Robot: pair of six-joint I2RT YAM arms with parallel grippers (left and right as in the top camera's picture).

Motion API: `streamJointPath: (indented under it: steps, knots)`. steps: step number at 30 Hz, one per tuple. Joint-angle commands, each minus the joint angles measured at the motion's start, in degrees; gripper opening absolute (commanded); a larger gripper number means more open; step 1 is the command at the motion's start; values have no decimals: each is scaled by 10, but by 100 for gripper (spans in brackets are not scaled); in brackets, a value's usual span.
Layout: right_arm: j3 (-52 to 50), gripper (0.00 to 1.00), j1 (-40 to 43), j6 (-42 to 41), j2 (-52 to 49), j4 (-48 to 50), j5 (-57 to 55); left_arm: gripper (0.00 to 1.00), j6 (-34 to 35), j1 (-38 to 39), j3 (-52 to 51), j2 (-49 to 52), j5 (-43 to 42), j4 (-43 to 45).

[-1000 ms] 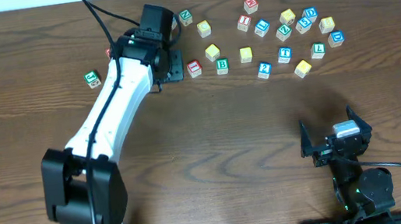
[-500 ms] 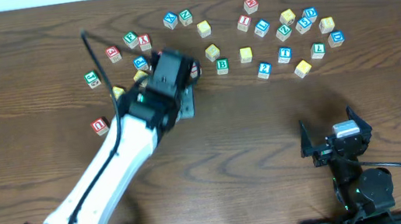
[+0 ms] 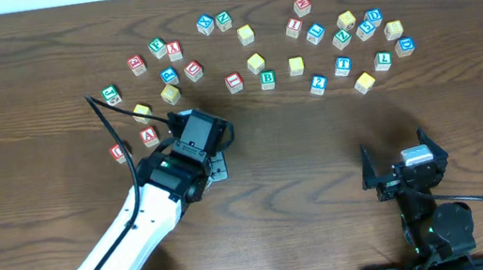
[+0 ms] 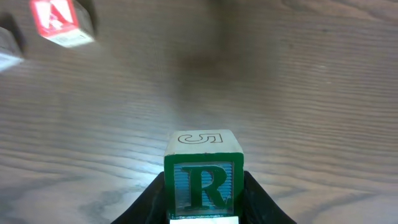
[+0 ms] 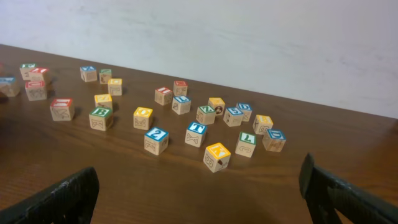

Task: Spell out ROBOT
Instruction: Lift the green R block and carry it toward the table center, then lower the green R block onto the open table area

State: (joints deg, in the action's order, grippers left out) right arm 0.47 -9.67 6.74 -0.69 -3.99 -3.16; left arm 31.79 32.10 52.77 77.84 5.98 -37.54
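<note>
Overhead: left hand grips R cube midtable.

Bare wood is offered across the near and middle table; the far strip is blocked by scattered cubes.

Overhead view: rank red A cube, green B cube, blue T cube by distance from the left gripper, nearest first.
From the left gripper:
1. red A cube, close by on its left.
2. green B cube, farther back, mid-table.
3. blue T cube, back right, farthest.
</note>
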Motion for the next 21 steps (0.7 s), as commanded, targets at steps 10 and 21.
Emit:
streamJointPath:
  steps: [10, 21]
  knots:
    - [-2, 99, 6, 6, 3, -1, 3, 9, 26, 1, -4, 106, -41, 4]
    - [-2, 99, 6, 6, 3, -1, 3, 10, 26, 1, -4, 116, -34, 10]
